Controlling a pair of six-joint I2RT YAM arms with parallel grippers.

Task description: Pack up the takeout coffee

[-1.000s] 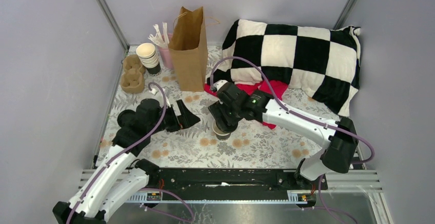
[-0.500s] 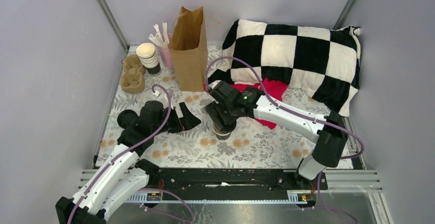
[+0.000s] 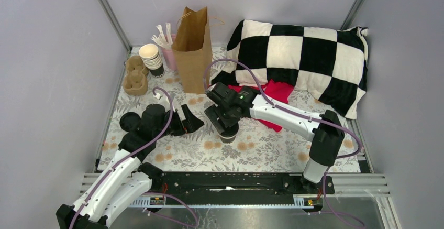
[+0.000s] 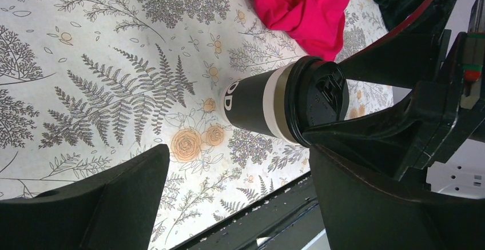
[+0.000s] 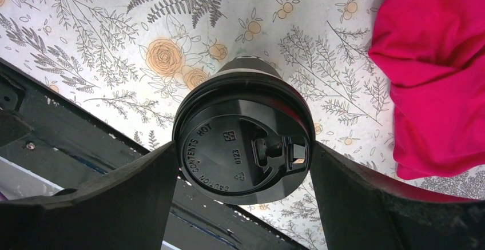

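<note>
The takeout coffee [image 5: 229, 141], a small dark cup with a black lid, stands upright on the floral cloth at mid-table [image 3: 228, 136]. My right gripper [image 5: 245, 147] is above it, one finger pressed against each side of the lid rim. In the top view that gripper [image 3: 226, 127] hides most of the cup. My left gripper [image 3: 191, 120] hovers open just left of the cup, pointing at it. Its wrist view shows the cup's side [image 4: 257, 104] beyond the open left gripper [image 4: 237, 149], which has nothing between its fingers. The brown paper bag [image 3: 192, 56] stands open at the back.
A red cloth [image 3: 277, 90] lies just right of the cup, in front of a checkered pillow [image 3: 298, 56]. A stack of lidless cups [image 3: 152, 58], a cardboard cup carrier [image 3: 135, 74] and a pink holder of straws [image 3: 168, 56] sit back left, beside the bag.
The right arm's elbow has swung left and forward while its gripper stayed over the cup. The left gripper has stayed where it was, left of the cup.
</note>
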